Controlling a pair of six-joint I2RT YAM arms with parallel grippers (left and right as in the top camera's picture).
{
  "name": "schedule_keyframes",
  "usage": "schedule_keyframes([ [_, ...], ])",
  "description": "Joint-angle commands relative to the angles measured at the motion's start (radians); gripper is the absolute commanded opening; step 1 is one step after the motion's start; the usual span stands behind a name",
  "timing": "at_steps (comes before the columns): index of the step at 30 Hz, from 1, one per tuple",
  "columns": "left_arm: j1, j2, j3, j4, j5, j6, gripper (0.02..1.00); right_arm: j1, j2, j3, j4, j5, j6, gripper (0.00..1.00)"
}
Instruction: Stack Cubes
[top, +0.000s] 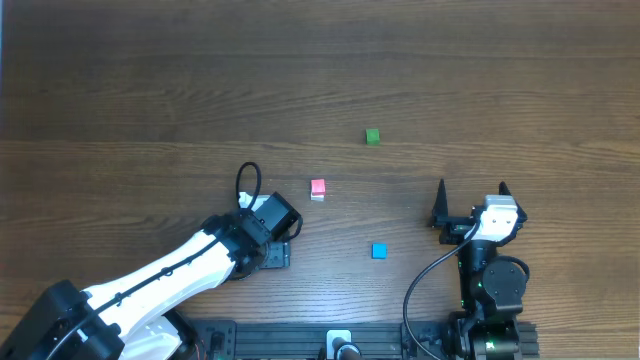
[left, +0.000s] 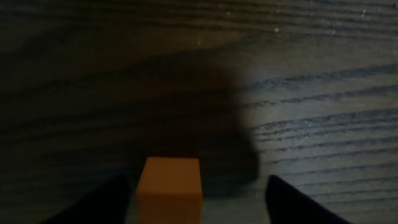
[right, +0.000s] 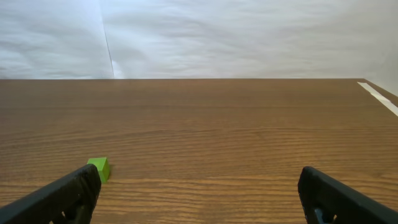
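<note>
1. Orange cube (left: 169, 186) sits closest in the left wrist view, on the table (left: 323, 93) between the left gripper (left: 198, 199) fingers (left: 106, 202). Fingers are spread. The cube is close against one finger with a clear gap to the other, so it is not pinched. Heavy shadow covers the spot.
2. Step, as I judge it: grasping the orange cube. The next move calls for pressing the fingers together on it and then lifting. The cube is off-centre, so it may get nudged sideways as they close.
3. Right wrist view: right gripper (right: 199, 202) has its fingers spread wide and holds nothing. Green cube (right: 99, 168) lies on the table ahead, off toward one finger and well apart from it. A white backdrop stands behind the far table edge.
4. Top view: the left arm sits low over the table, left of middle. Pink cube (top: 318, 186) is near it, up and to the right, with a white sliver touching its near side; I cannot tell if that is a second cube under it. Blue cube (top: 379, 250) lies between the two grippers.
5. The pink cube looks the likely base, being nearest. The way to it looks open, with the blue cube off to the side.
</note>
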Motion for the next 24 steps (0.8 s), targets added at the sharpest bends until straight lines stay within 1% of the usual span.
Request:
schedule_keyframes([
  [1,0.007,0.005,-0.011,0.003,-0.021,0.016,0.584,-0.006,-0.008,-0.009,0.003,-0.008,-0.001,0.993],
  [3,0.007,0.005,-0.011,0.003,-0.021,0.016,0.518,-0.006,-0.008,-0.009,0.003,-0.008,-0.001,0.993],
  [9,0.007,0.005,-0.011,0.003,-0.021,0.016,0.371,-0.006,-0.008,-0.009,0.003,-0.008,-0.001,0.991],
  [12,0.007,0.005,-0.011,0.003,-0.021,0.016,0.34,-0.006,-0.008,-0.009,0.003,-0.008,-0.001,0.991],
  [16,0.007,0.005,-0.011,0.003,-0.02,0.013,0.272,-0.006,-0.008,-0.009,0.003,-0.008,-0.001,0.993],
  [24,0.007,0.005,-0.003,0.022,-0.005,0.004,0.183,-0.006,-0.008,-0.01,0.003,-0.008,-0.001,0.993],
])
